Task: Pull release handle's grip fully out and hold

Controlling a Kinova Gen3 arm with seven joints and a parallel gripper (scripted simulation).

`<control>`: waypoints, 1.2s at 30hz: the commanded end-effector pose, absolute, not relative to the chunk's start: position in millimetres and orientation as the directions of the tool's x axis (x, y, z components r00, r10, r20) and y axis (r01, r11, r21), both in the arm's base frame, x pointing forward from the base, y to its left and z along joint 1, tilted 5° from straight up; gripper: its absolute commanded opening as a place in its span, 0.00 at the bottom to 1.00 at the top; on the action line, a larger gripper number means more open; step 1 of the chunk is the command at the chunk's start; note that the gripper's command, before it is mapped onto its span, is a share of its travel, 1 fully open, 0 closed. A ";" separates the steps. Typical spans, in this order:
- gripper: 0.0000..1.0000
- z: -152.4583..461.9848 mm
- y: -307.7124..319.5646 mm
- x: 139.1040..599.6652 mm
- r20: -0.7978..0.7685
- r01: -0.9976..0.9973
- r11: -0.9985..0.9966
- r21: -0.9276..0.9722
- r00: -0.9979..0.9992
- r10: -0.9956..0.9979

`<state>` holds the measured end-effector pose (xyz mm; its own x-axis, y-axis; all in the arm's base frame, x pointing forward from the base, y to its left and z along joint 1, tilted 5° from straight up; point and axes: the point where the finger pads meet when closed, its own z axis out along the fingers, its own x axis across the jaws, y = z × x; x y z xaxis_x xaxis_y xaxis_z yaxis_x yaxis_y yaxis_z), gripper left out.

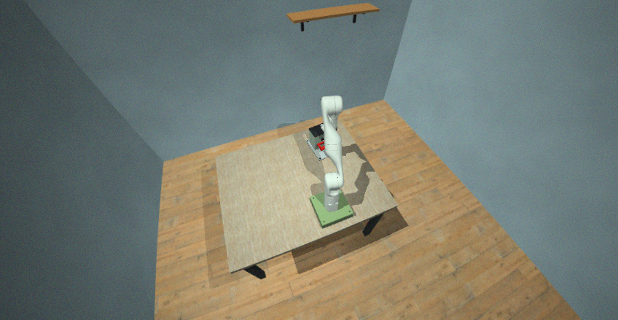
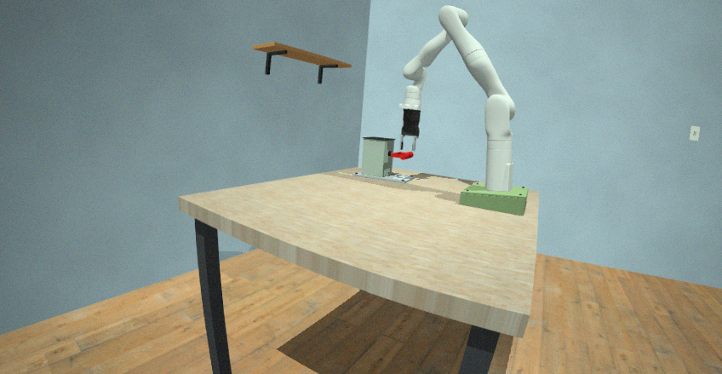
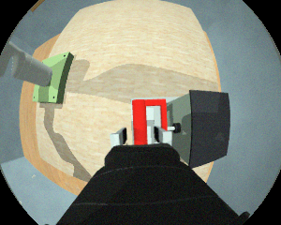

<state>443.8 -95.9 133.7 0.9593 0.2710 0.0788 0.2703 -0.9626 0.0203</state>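
Observation:
The release handle's red grip point(image 2: 403, 155) point(image 1: 318, 145) point(image 3: 140, 120) sticks out level from its grey-green housing point(image 2: 376, 157) point(image 1: 315, 133) point(image 3: 199, 127) at the far side of the table. The housing stands on a light base plate point(image 2: 403, 177). My gripper point(image 2: 408, 147) point(image 3: 140, 132) points straight down, just above the grip's bar. Its fingers are open and empty, with the tips a little above the bar. In the wrist view the red grip shows as a loop right between the two fingertips. In the top view the arm hides most of the gripper.
The arm's green base point(image 2: 494, 198) point(image 1: 331, 213) point(image 3: 53, 79) is bolted near the table's point(image 2: 354, 228) right edge. A wooden wall shelf point(image 2: 301, 54) point(image 1: 333, 12) hangs high above, well clear of the arm.

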 end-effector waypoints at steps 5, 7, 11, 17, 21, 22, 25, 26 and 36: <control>1.00 134.2 -95.8 444.2 0.080 0.276 -0.961 0.018 0.958 0.276; 1.00 134.0 -95.9 444.4 0.080 0.275 -0.961 0.018 0.958 0.276; 1.00 132.9 -96.4 445.4 0.083 0.275 -0.961 0.021 0.958 0.276; 1.00 130.6 -95.9 443.8 0.080 0.275 -0.961 0.018 0.958 0.276; 1.00 127.6 -96.5 445.5 0.084 0.275 -0.961 0.022 0.958 0.275; 1.00 126.8 -96.5 445.4 0.083 0.275 -0.961 0.021 0.958 0.275; 1.00 123.9 -96.7 446.2 0.084 0.275 -0.961 0.022 0.958 0.275; 1.00 122.9 -96.7 446.2 0.084 0.275 -0.961 0.022 0.958 0.275; 1.00 113.2 -96.8 447.0 0.084 0.274 -0.961 0.023 0.958 0.275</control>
